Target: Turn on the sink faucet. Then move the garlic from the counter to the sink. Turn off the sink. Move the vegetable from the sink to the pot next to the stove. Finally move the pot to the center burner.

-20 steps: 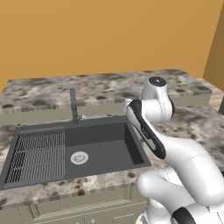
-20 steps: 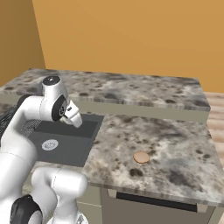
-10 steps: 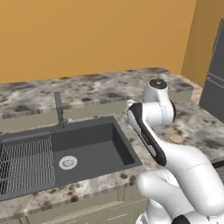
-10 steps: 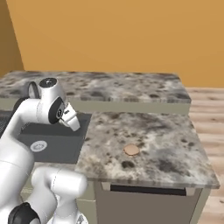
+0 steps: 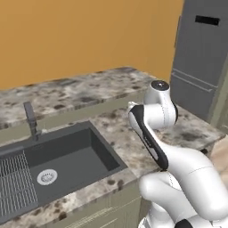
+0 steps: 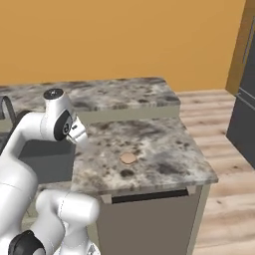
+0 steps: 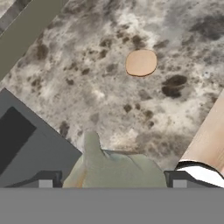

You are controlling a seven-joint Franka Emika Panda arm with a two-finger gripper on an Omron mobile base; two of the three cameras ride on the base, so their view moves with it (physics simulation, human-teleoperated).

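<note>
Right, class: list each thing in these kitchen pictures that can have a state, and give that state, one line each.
Faucet: upright, no water running that I can see.
Sink: basin bare, nothing in it beside the rack.
Flat tan disc: lying on the counter, right of the sink, untouched.
Gripper: holding the garlic, above the counter.

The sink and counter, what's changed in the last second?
The base has turned to the right, so the sink and faucet slide left in view and a fridge appears. The tool keeps holding the garlic; nothing on the counter moved.
</note>
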